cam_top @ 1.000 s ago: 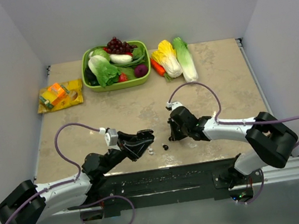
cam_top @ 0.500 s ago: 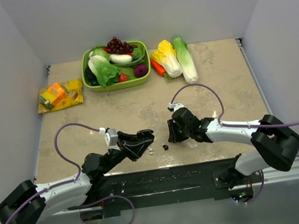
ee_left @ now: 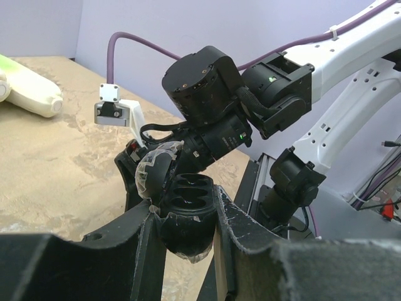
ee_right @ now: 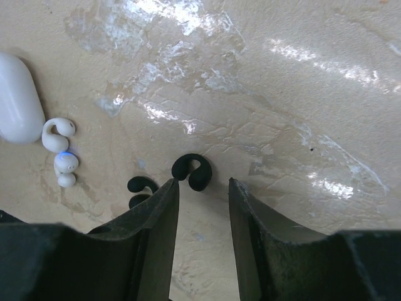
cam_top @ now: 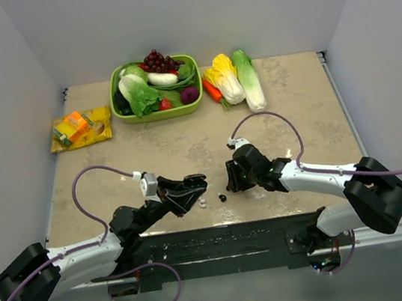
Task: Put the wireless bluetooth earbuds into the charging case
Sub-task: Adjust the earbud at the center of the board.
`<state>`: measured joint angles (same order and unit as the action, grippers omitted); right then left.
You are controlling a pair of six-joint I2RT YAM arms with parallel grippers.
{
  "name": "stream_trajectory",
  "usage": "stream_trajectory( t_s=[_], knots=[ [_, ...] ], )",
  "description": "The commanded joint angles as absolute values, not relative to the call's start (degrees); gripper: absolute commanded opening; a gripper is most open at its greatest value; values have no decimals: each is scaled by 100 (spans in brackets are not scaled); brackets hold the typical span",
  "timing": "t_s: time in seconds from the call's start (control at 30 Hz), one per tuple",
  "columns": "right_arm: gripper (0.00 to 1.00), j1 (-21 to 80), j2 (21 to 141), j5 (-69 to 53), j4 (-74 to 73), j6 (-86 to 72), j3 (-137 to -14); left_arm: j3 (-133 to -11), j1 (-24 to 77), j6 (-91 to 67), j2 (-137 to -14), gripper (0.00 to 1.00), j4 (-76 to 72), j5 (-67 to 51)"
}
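Holding steady, the left gripper (cam_top: 197, 183) stays clamped on the open black charging case (ee_left: 185, 210), whose wells are empty. White earbuds (ee_right: 57, 133) and black earbuds (ee_right: 192, 171) lie on the table (cam_top: 293, 106) between the arms. The right gripper (ee_right: 202, 185), jaws apart, is close to one black bud, so a pick looks imminent.

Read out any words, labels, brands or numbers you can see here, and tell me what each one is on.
No text can be read in any view.
Yellow and orange snack packets: there is printing, but it is too small and blurred to read.
Black charging case and earbuds: no lettering visible.
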<state>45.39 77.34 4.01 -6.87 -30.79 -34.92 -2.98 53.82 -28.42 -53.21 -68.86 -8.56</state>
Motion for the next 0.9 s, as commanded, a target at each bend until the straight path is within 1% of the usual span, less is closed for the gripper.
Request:
stream_trajectory(
  t_s=[0.0, 0.03, 0.1, 0.13, 0.27, 0.4, 0.43, 0.6, 0.87],
  knots=[
    [41, 4553, 7541, 825, -1019, -2874, -3857, 246, 5432, -2830, -5194, 0, -7181, -861],
    [42, 4561, 7558, 844, -1150, -2857, -3893, 237, 5432, -2821, -5194, 0, -7172, -861],
    [39, 4562, 7559, 984, -1291, -2848, -3998, 237, 5432, -2821, -5194, 0, -7163, -861],
    [35, 4562, 7585, 1080, -1423, -2848, -4034, 237, 5432, -2821, -5203, 0, -7172, -861],
    [25, 4562, 7620, 1537, -1758, -2891, -4105, 237, 5432, -2813, -5168, 0, -7163, -870],
    [22, 4570, 7655, 1503, -1889, -3084, -4060, 281, 5432, -2795, -5106, 0, -7110, -826],
    [20, 4605, 7681, 1529, -1933, -3181, -4052, 281, 5432, -2786, -5098, 0, -7110, -835],
    [15, 4658, 7813, 1433, -1811, -3383, -3877, 334, 5432, -2795, -5036, 0, -7101, -817],
    [7, 4720, 7849, 932, -1275, -3709, -3551, 413, 5432, -2848, -4966, 0, -7128, -773]
  ],
)
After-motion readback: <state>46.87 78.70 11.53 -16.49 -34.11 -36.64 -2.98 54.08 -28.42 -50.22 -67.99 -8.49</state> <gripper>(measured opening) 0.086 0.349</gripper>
